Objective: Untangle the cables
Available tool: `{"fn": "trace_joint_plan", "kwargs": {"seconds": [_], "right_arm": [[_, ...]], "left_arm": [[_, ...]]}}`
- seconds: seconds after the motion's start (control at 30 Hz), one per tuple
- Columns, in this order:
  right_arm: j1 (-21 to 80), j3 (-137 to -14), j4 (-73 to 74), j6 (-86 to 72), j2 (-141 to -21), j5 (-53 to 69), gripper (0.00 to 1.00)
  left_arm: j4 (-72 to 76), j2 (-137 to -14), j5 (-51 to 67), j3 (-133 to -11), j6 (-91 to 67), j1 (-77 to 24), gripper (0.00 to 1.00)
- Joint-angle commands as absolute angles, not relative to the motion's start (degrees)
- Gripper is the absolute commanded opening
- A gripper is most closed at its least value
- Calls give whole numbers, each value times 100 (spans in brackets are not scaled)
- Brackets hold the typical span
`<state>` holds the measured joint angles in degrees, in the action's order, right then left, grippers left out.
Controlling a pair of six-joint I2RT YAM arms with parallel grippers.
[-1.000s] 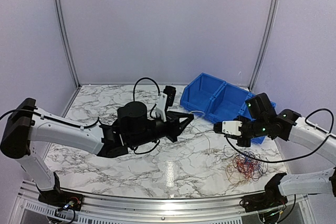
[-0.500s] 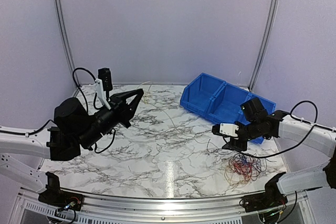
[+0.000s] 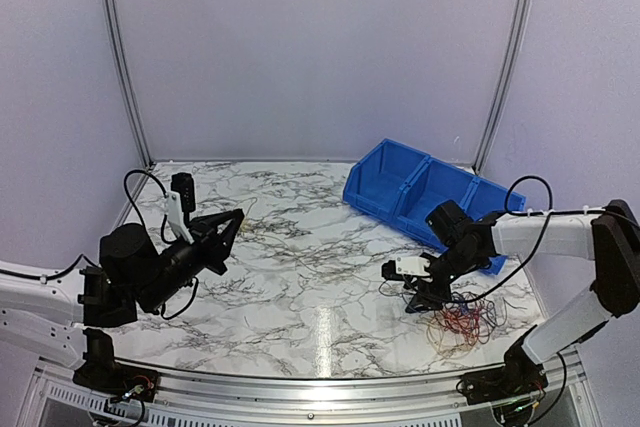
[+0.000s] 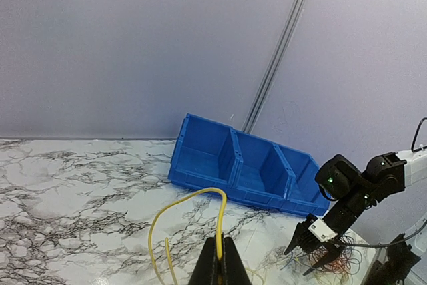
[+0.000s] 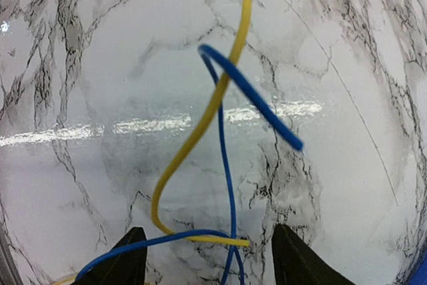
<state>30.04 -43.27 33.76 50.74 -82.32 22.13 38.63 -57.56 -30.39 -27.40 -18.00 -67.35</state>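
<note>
The room has pale purple walls point(image 3: 300, 47), and a table point(image 3: 300, 287) with a white and grey marble top stands in front of me. A long blue bin point(image 3: 420, 192) with open boxes in it sits at the back of the table, on the right.

The bunch of cables point(image 3: 465, 322) lies on the table in front of the blue bin, near the right edge. It is a messy pile of thin red, blue and pale loops.

The right claw point(image 3: 425, 299) hangs low over the table, just beside the left end of that pile and in front of the blue bin. Its two fingers point(image 5: 123, 265) stand wide apart, and they grip nothing. Between them I see a yellow cable point(image 5: 200, 131) and a blue cable point(image 5: 247, 91). The two cross each other above the marble.

The left claw point(image 3: 232, 222) is far to the left of the blue bin, well apart from the pile. Its fingers point(image 4: 219, 268) are squeezed tight together. They pinch a yellow cable, which bends up in a loop above the tips and comes back down beside them.
</note>
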Motion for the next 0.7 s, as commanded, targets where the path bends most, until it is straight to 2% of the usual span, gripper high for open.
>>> {"fn": "trace_joint_plan", "kwargs": {"seconds": [0.0,0.03,0.07,0.13,0.2,0.37,0.67], "right_arm": [[3039,-4135,3247,5115,-8310,1951,60],[3041,-4082,3251,5143,-8314,1832,57],[3034,-4019,3258,5181,-8319,1702,48],[2992,-3935,3291,5256,-8343,1480,25],[2855,-3895,3316,5309,-8373,1331,11],[2316,-3864,3348,5432,-8331,1236,0],[2188,-3954,3280,5092,-8153,1033,0]], "left_arm": [[3490,-5348,-3455,-2752,-1623,-6724,0],[3339,-5231,-3545,-2815,-1497,-6721,0],[3171,-5109,-3661,-2884,-1351,-6723,0],[2790,-4834,-3871,-3103,-988,-6723,0],[2374,-4530,-4094,-3392,-584,-6723,0],[1574,-3904,-4622,-4128,186,-6724,0],[721,-3764,-4667,-4606,216,-6724,0]]}}
